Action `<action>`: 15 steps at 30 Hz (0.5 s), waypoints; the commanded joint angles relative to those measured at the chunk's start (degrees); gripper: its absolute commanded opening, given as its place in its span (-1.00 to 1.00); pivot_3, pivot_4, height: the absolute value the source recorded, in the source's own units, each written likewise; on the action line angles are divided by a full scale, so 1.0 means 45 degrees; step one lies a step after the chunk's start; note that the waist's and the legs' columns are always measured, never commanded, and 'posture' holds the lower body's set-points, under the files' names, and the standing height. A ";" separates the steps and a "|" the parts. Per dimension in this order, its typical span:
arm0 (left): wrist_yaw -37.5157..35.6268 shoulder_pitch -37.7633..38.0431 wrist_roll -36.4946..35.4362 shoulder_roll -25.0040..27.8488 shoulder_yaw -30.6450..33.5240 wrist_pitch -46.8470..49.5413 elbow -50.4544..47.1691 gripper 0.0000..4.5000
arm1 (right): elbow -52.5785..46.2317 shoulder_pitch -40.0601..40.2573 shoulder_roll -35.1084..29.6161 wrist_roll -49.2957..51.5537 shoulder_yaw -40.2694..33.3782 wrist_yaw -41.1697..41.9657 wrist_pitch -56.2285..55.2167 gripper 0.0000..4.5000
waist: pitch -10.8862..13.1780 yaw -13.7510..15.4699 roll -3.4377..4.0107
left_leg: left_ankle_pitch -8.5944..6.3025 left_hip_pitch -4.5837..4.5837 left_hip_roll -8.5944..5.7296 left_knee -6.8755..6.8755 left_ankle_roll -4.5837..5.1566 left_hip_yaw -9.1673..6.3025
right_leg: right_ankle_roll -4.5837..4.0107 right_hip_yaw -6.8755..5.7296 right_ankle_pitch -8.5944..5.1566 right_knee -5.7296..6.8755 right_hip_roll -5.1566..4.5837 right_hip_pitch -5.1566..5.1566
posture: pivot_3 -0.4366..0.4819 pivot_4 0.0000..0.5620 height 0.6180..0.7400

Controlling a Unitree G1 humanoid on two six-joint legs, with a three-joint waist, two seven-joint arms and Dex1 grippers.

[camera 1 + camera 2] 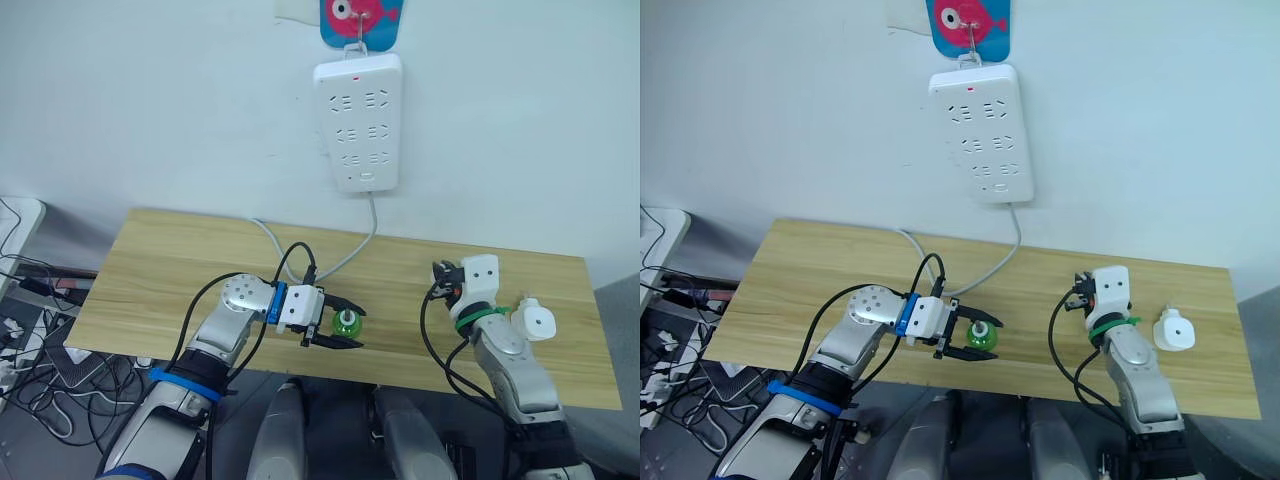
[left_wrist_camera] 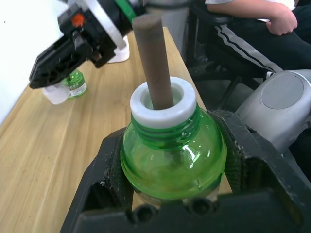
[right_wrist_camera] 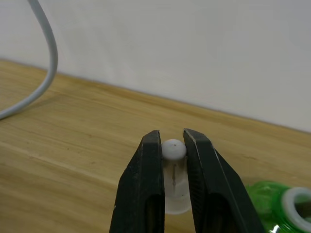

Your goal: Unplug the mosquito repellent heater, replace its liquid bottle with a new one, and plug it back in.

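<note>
- Left pincer: closed on its liquid bottle, with the two black fingers pressed against opposite sides of the round green body.
- The bottle stands upright in that grip. Its brown wick rises bare from a white neck ring.
- The bottle is over the tabletop, near the front edge and left of centre. I cannot tell whether its base rests on the wood.
- Right pincer: narrow, with both fingertips clamped on a white pointed cap. The cap is held in the air over the right-hand part of the tabletop.
- The new one: a green bottle with a white neck ring. It is on the tabletop just beside the gripped cap, and the cap is not on it.
- The mosquito repellent heater: a white rounded unit lying on the tabletop near the right end. It is close to the right arm, free of both pincers and well apart from the power strip.
- The power strip hangs on the wall above the tabletop. Its grey cable drops to the wood.
</note>
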 commanded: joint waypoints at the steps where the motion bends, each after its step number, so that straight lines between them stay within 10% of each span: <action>1: 0.0089 -0.0161 -0.0090 0.0017 0.0140 0.0025 -0.0306 0.00 | 0.1006 -0.0261 0.0096 -0.0180 -0.0460 0.0120 -0.1087 -0.88 | 0.0000 0.0007 0.0000 | 0.0000 0.0000 0.0000 0.0001 0.0000 0.0000 | 0.0000 0.0001 0.0000 0.0000 0.0000 0.0000 | 0.28 0.20 1.00; 5: 0.0103 -0.0289 -0.0093 0.0007 0.0131 0.0015 -0.0203 0.00 | 0.1609 -0.0295 0.0313 -0.0053 -0.0572 0.0320 -0.1349 -0.88 | 0.0000 0.0034 0.0001 | 0.0000 0.0001 0.0001 -0.0002 0.0000 -0.0003 | -0.0003 -0.0001 0.0002 0.0002 0.0000 0.0001 | 0.30 0.23 1.00; 15: 0.0054 -0.0411 -0.0060 -0.0148 0.0006 -0.0038 -0.0176 0.00 | 0.0967 0.0600 0.0285 -0.0356 -0.0497 0.0624 -0.1439 0.67 | 0.0002 0.0055 0.0003 | -0.0001 0.0006 0.0003 -0.0004 0.0000 0.0002 | -0.0001 0.0009 0.0001 0.0003 0.0001 0.0000 | 0.28 0.23 1.00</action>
